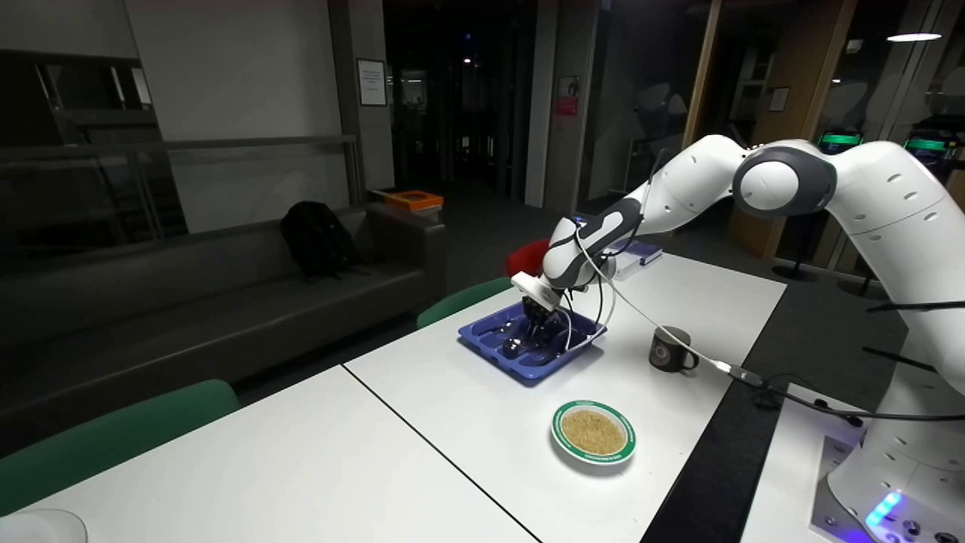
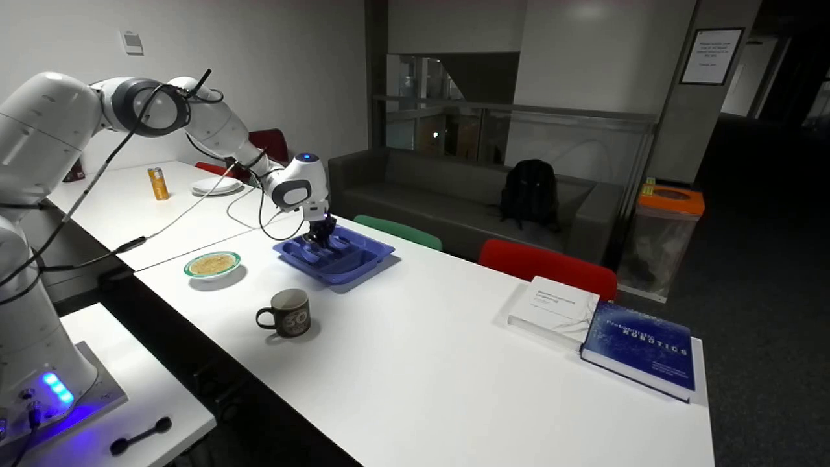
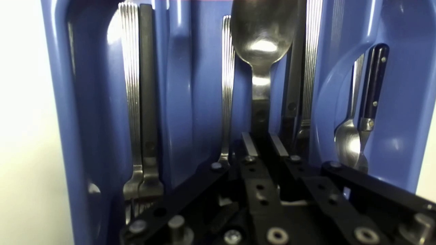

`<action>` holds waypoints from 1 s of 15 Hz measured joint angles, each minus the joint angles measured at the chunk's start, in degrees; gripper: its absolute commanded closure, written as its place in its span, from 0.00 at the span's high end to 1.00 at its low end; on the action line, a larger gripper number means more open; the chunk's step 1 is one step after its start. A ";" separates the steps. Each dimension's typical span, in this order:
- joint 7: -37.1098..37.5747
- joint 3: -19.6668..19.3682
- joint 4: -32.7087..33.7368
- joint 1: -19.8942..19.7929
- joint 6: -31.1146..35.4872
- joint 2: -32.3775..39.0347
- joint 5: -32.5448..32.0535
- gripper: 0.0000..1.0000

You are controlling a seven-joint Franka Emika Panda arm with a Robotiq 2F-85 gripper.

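Low light fills a lounge-like room: far on the left, a dark sofa [image 1: 226,302] bears a black backpack [image 1: 320,237], and a white counter [image 1: 317,445] runs in front of it. Next to the right, a blue cutlery tray [image 1: 494,357] sits on the counter. Seen from the wrist, its left compartment holds a ribbed fork [image 3: 133,102] beside a dark-handled fork [image 3: 148,102]. In the middle compartment the fingers [image 3: 249,144] pinch the dark handle of a large spoon [image 3: 264,37], with other cutlery [image 3: 227,75] on both sides of it. To the right lie a small spoon [image 3: 346,143] and a riveted dark-handled utensil [image 3: 374,81]. Right of the tray and nearer, a green-rimmed bowl [image 1: 630,439] carries tan grain [image 1: 592,430]; farther right, a dark mug [image 1: 663,351] stands upright. Judging by this, the grasp on the large spoon looks done, but the spoon is not clear of the tray; whether it has risen off the compartment floor, I cannot tell. Bowl and mug stand well apart from the fingers, untouched.
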 measured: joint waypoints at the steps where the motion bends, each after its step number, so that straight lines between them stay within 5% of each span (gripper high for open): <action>1: 0.00 0.00 0.00 0.02 0.00 0.06 -0.04 0.03; 8: 0.00 -0.24 0.09 0.08 0.00 1.95 -0.09 0.03; 9: 0.00 -0.32 0.10 0.08 0.00 2.24 -0.09 0.38; 15: 0.01 -0.57 0.44 0.27 0.04 2.42 -0.13 0.76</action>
